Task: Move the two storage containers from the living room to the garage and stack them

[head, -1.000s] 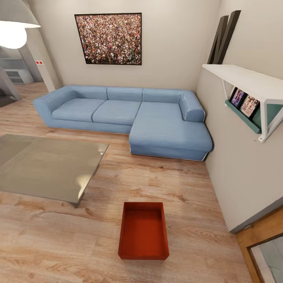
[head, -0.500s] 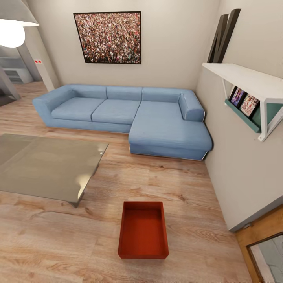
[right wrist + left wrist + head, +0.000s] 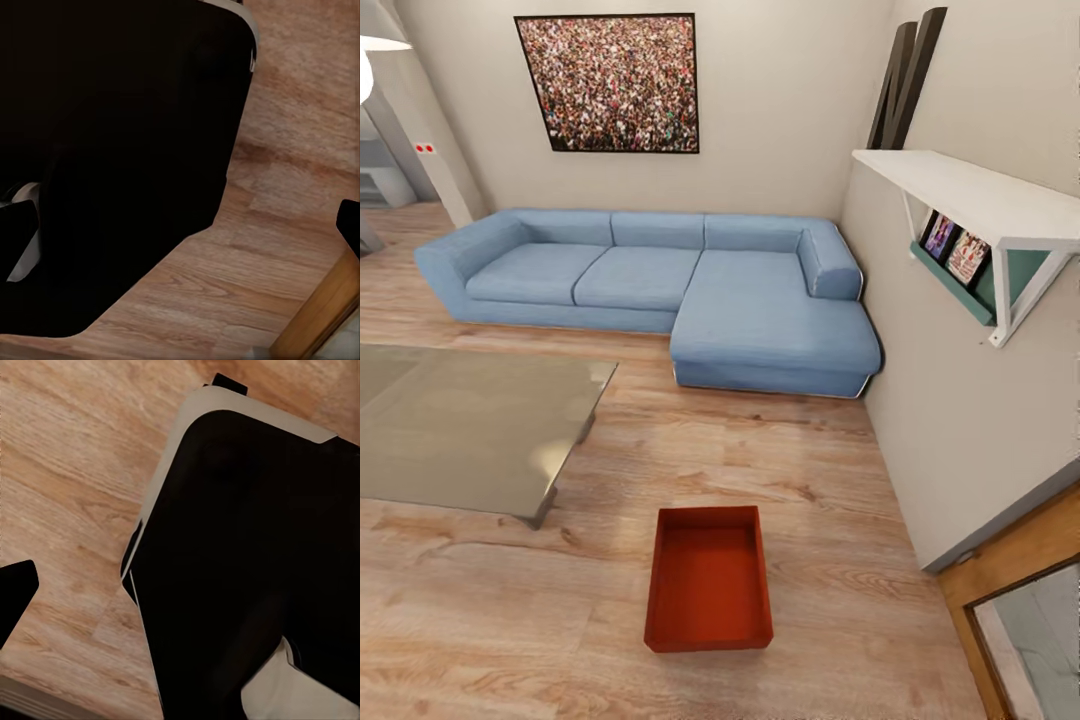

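Observation:
One red-orange open-topped storage container [image 3: 708,580] lies empty on the light wood-plank floor [image 3: 810,480] of the living room, low in the middle of the head view. The garage is out of view. In the left wrist view, one black fingertip [image 3: 15,592] of my left gripper [image 3: 180,592] shows at the picture's edge, over the planks beside my dark base [image 3: 247,562]. My right gripper [image 3: 184,225] has its fingertips [image 3: 349,225] far apart, with nothing between them.
A glass coffee table [image 3: 470,425] stands left of the container. The blue corner sofa [image 3: 660,280] runs along the far wall under the crowd picture [image 3: 610,83]. On the right are a beige wall, a white shelf [image 3: 970,195] and a wooden door frame [image 3: 1010,560].
The whole head view has shifted: sofa, table and container all sit further left in the picture, so the camera has moved. The container itself lies as before.

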Controlling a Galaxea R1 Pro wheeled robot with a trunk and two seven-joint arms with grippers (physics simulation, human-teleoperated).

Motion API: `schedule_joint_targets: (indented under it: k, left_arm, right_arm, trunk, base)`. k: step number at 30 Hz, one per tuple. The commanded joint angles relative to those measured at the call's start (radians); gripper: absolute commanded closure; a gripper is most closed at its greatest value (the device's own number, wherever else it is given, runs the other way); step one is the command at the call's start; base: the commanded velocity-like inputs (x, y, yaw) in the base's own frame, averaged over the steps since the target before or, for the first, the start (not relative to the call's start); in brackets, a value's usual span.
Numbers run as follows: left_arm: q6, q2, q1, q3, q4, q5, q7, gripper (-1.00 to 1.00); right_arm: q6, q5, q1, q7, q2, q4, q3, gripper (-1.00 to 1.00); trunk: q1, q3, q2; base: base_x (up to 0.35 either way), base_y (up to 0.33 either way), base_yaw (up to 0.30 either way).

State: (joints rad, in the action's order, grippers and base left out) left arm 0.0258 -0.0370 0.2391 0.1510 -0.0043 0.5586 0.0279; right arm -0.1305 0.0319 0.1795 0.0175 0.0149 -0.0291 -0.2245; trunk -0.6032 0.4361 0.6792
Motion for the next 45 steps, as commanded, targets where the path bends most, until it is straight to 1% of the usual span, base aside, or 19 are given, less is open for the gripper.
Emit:
schedule_joint_targets:
  k: [1, 14, 19, 24, 34, 38, 45]
  left_arm:
    - [0.002, -0.001, 0.0, 0.009, 0.0, 0.007, 0.003, -1.0]
    - [0.002, -0.001, 0.0, 0.009, 0.0, 0.007, 0.003, -1.0]
    - [0.002, -0.001, 0.0, 0.009, 0.0, 0.007, 0.003, -1.0]
    - [0.002, -0.001, 0.0, 0.009, 0.0, 0.007, 0.003, -1.0]
    - [0.002, 0.0, 0.0, 0.009, 0.0, 0.007, 0.003, -1.0]
    - [0.002, -0.001, 0.0, 0.009, 0.0, 0.007, 0.003, -1.0]
    - [0.002, 0.0, 0.0, 0.009, 0.0, 0.007, 0.003, -1.0]
  right_arm:
    - [-0.005, 0.003, 0.001, 0.002, 0.0, -0.003, -0.006, -1.0]
    - [-0.005, 0.004, 0.001, 0.002, 0.0, -0.003, -0.006, -1.0]
    - [-0.007, 0.001, 0.001, -0.003, -0.004, -0.003, -0.007, -1.0]
    - [-0.009, -0.002, 0.002, -0.002, -0.008, -0.003, -0.009, -1.0]
    - [-0.008, -0.003, 0.002, -0.003, -0.008, -0.003, -0.01, -1.0]
    - [-0.007, -0.001, 0.001, -0.001, -0.008, -0.003, -0.008, -1.0]
    - [-0.007, 0.003, 0.002, 0.004, 0.002, -0.003, -0.007, -1.0]
  trunk:
    - [0.0, 0.002, 0.001]
    - [0.0, 0.021, 0.001]
    - [0.0, 0.023, 0.001]
    - [0.0, 0.024, 0.001]
    - [0.0, 0.024, 0.001]
    - [0.0, 0.024, 0.001]
    - [0.0, 0.024, 0.001]
  base:
    - [0.0, -0.011, -0.098]
    - [0.0, -0.001, -0.077]
    - [0.0, 0.0, 0.001]
    - [0.0, 0.0, 0.185]
    - [0.0, 0.0, 0.261]
    - [0.0, 0.0, 0.092]
    - [0.0, 0.0, 0.014]
